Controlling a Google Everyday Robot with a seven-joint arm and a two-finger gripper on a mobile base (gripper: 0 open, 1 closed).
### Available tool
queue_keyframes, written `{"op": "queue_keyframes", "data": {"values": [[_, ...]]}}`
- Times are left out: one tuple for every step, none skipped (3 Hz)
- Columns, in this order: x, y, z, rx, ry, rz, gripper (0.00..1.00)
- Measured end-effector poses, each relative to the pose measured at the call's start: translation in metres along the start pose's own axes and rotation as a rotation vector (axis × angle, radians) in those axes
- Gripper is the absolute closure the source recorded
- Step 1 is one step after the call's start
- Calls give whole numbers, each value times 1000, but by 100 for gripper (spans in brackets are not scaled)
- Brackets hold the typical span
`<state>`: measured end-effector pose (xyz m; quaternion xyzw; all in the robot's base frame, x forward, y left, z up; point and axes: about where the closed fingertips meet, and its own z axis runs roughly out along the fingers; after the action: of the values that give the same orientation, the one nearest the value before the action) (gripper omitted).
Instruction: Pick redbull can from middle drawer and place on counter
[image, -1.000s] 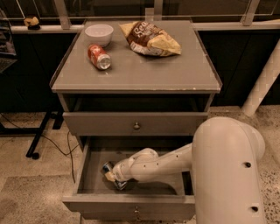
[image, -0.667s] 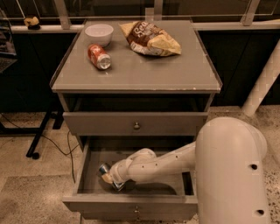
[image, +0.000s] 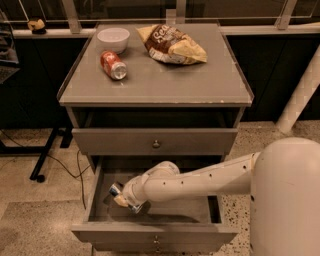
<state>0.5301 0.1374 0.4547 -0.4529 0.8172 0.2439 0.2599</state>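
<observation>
The middle drawer (image: 95, 192) is pulled open below the closed top drawer (image: 155, 141). My arm reaches into it from the right. My gripper (image: 125, 198) is at the left side of the drawer interior, shut on the redbull can (image: 116, 189). The can lies slanted across the gripper, one silver end sticking out at the upper left and the other end showing at the lower right. The wrist hides most of the can's body. The counter (image: 165, 80) is the grey cabinet top above.
On the counter lie a red-orange soda can (image: 113, 65) on its side, a white bowl (image: 113, 39) at the back left and a chip bag (image: 171, 45) at the back middle. The drawer front (image: 155, 235) is below my gripper. My white robot body (image: 285, 200) fills the lower right.
My gripper has shifted a little to the left inside the drawer, with the can in it. Nothing on the counter has moved.
</observation>
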Motion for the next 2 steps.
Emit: {"op": "queue_keyframes", "data": {"values": [[-26,-4,-26,-6,-19,-40,100],[-60,-19,-61,-76,-106,46,100]]}}
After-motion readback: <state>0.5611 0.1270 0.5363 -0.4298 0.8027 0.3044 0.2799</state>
